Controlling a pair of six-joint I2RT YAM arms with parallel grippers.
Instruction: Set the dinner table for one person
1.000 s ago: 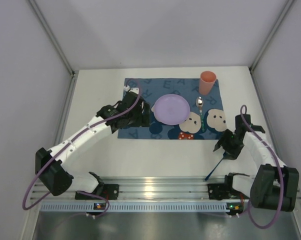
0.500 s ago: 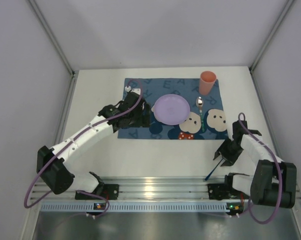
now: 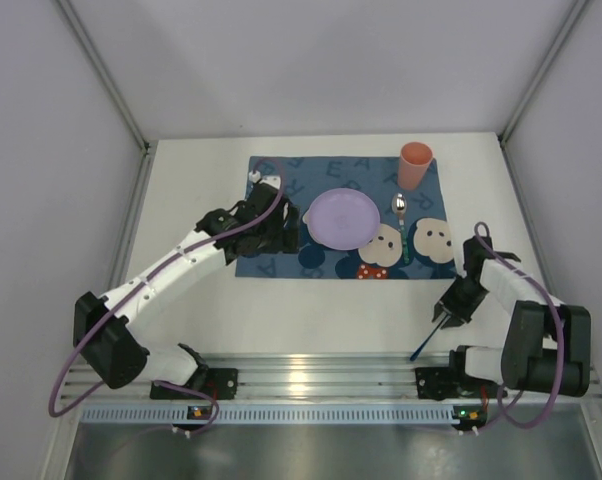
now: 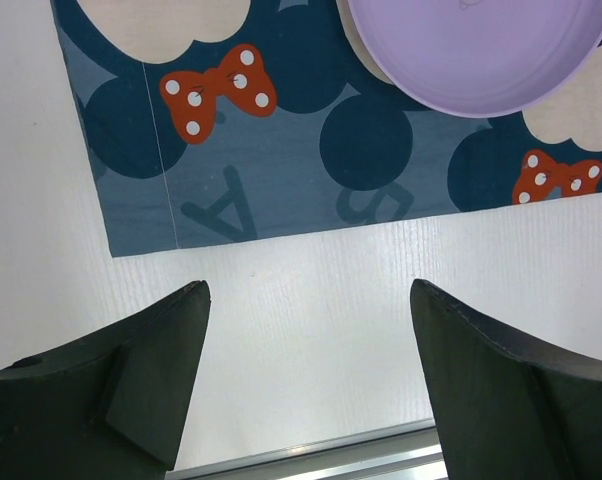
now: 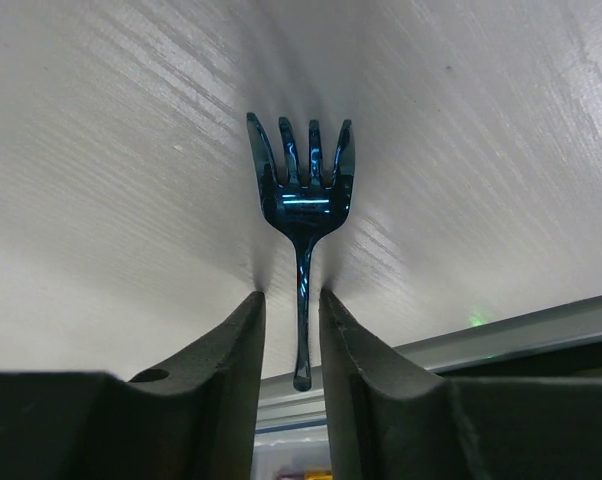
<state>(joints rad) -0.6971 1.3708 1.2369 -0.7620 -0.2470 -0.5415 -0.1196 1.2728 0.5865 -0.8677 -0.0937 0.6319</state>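
1 plate (image 3: 343, 217), 1 cup (image 3: 415, 165) sit on placemat (image 3: 331, 172).

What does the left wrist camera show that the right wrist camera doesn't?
Only the left wrist view: the blue cartoon-print placemat, the purple plate on it, and the left tool open with nothing between its fingers. Only the right wrist view: the blue fork, its handle between the right tool's narrowly spaced fingers; contact is unclear. Both: the white table and the aluminium rail at its edge.
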